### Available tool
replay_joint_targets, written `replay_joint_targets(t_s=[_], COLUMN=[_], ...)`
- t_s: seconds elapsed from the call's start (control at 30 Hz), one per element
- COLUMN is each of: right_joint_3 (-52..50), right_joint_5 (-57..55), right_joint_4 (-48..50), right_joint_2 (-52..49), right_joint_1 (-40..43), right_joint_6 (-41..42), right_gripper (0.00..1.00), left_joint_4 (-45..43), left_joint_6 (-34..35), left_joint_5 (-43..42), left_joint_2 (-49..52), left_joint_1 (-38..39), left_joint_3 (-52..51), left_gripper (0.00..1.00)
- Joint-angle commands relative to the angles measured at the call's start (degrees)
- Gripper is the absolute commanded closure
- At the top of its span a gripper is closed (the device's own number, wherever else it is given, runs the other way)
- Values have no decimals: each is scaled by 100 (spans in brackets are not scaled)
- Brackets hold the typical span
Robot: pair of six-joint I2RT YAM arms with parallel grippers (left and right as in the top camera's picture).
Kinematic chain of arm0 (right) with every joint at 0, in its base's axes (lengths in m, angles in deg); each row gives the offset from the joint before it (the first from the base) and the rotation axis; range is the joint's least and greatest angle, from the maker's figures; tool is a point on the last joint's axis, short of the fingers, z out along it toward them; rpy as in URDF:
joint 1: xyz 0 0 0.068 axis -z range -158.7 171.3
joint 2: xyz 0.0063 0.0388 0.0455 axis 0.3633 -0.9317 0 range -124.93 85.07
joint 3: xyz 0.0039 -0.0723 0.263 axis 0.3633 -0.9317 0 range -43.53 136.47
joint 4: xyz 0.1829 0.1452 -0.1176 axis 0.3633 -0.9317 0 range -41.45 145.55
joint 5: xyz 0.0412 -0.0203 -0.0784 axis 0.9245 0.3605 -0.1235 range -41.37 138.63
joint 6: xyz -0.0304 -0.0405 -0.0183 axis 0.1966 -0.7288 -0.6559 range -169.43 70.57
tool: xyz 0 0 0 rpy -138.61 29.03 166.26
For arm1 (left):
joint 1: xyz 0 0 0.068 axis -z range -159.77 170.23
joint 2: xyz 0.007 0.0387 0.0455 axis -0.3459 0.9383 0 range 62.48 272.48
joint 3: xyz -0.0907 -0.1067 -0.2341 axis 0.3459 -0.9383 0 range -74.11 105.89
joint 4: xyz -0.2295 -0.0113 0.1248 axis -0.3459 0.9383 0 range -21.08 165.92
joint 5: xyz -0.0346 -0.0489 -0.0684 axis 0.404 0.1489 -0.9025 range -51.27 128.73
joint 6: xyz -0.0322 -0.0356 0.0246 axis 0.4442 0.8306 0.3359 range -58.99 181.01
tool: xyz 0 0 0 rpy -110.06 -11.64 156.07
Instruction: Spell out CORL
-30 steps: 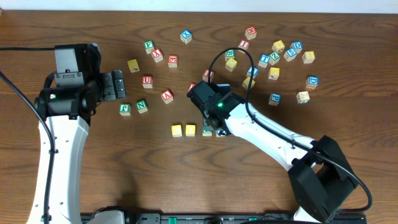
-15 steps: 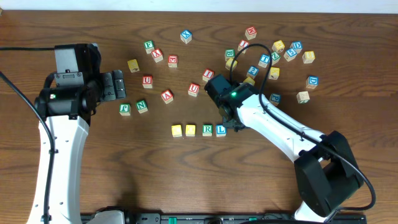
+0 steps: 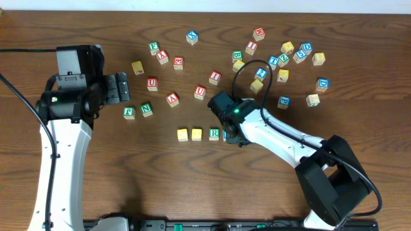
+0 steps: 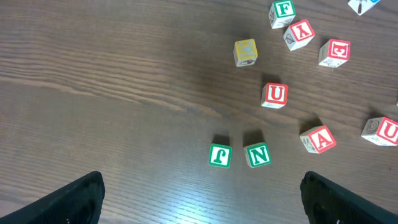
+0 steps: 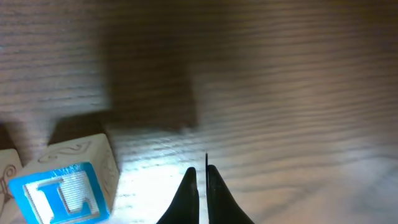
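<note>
Overhead view: four wooden cubes are seen lined up near the middle of the table point(image 3: 128, 186), set left to right so that CORL can be read. The first yellow cube point(image 3: 183, 135) and second yellow cube point(image 3: 196, 134), their letters too small to read, are followed by the green R cube point(image 3: 214, 133). The blue L cube point(image 5: 62, 186) at the right end is partly hidden beneath the right gripper point(image 5: 200, 183). That claw is pinched together on nothing just beside the L cube, apparently for nudging it into line. The left gripper point(image 4: 202, 199) is held wide and empty, well apart from the row.
</note>
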Motion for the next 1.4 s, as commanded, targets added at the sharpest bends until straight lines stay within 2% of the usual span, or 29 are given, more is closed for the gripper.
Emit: replay_joint_targets(t_s=[0.0,0.5,1.37], right_joint_3=[-103,-107,-201], right_joint_5=[162,389,433], right_joint_4=[133,450,922], right_joint_2=[-2,-4,-59], right_joint_1=[-31,-299,-302], right_joint_6=[116,118,74], right_gripper=[99,99,99], left_joint_4=[0,0,0], left_joint_6=[-35,-35,-35], left_joint_5=[-33,-33,-31], left_joint_2=[31,31,31], left_joint_1=[-20,-20,-20], left_joint_3=[22,22,22], left_gripper=[1,1,1])
